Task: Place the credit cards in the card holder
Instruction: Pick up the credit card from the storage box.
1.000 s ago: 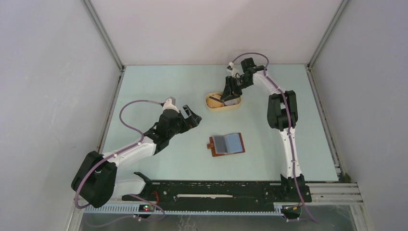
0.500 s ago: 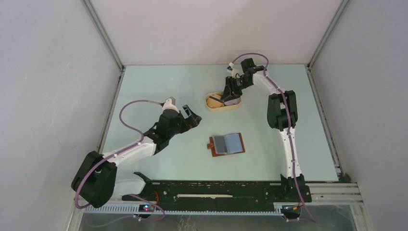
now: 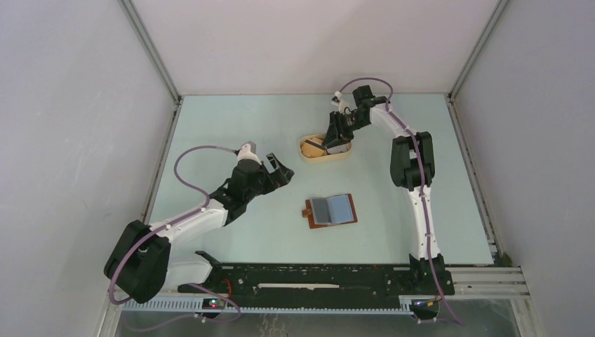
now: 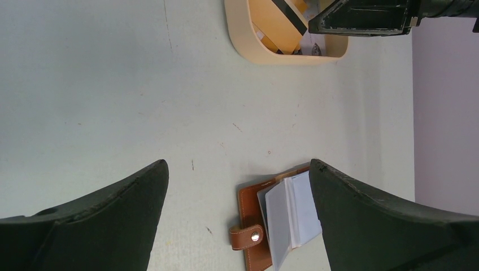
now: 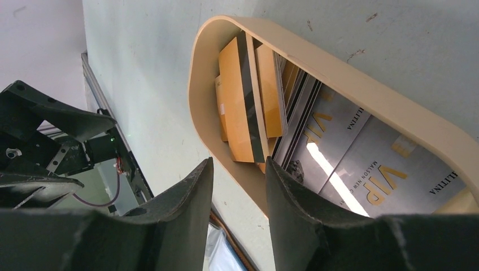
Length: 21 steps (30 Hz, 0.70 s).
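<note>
Starting at your left: the left tool (image 3: 280,173) hangs over the pale green desk (image 3: 231,133), its two black fingers (image 4: 113,209) spread wide and released, nothing between them. From its wrist camera you look down at a slant past those fingers onto bare desk.

Move right and there's your small reddish-brown leather bifold card holder (image 3: 331,210), lying open and flat near the middle of the desk, well apart from both tools. Its strap with the small round metal snap (image 4: 255,237) sticks out on the left side, and its grey and light blue inner pockets (image 3: 330,208) face up. In the left wrist view those pockets (image 4: 294,209) fan up slightly from the leather.

Straight behind the card holder sits the tan oval tray (image 3: 309,156). That is where the thin rectangular plastic credit cards (image 5: 350,152) are: silvery ones printed "VIP" in gold lie flat in the tray, and beside them gold-orange ones (image 5: 234,107) with a dark stripe lie tilted in a loose pile.

Your right tool (image 3: 335,140) is over the right part of that tray, pointing down into it. Its fingers (image 5: 169,226) stand a narrow gap apart, unclenched, gripping no card, and the tray's rounded end shows between them.
</note>
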Available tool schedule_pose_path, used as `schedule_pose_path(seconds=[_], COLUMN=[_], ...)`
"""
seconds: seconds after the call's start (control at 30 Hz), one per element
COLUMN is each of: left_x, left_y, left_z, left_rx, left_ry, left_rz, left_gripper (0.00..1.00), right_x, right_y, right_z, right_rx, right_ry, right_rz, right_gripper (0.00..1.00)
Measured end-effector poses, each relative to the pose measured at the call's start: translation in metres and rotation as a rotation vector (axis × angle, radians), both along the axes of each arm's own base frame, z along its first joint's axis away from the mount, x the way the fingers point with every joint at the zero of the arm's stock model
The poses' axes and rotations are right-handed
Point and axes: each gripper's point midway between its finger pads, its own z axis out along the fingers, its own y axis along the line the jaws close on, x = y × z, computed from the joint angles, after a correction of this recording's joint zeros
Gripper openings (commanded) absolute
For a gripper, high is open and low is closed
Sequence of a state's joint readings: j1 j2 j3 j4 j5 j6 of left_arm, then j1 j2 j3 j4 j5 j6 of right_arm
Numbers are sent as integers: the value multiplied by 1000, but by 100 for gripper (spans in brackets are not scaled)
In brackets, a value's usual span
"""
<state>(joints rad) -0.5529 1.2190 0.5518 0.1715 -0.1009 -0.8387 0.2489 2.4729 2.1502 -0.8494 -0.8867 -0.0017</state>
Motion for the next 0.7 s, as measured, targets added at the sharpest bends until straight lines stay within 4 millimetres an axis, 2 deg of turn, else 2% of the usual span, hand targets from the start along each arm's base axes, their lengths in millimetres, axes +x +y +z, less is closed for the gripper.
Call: schedule_pose_path(seconds=[0.27,0.5,0.7], left_x=[0,0,0], left_y=[0,0,0], left_z=[0,0,-1], left_rx=[0,0,2], left_ry=[0,0,4], left_rz=[0,0,-1], left_gripper=[99,99,99], right_x=[3,-4,2], right_y=[-7,-11,-11], right_z=[2,5,6], right_rx=[36,87,88], right_ry=[-13,-4,-32], right_rz=[4,20,15], right_gripper=[51,51,49])
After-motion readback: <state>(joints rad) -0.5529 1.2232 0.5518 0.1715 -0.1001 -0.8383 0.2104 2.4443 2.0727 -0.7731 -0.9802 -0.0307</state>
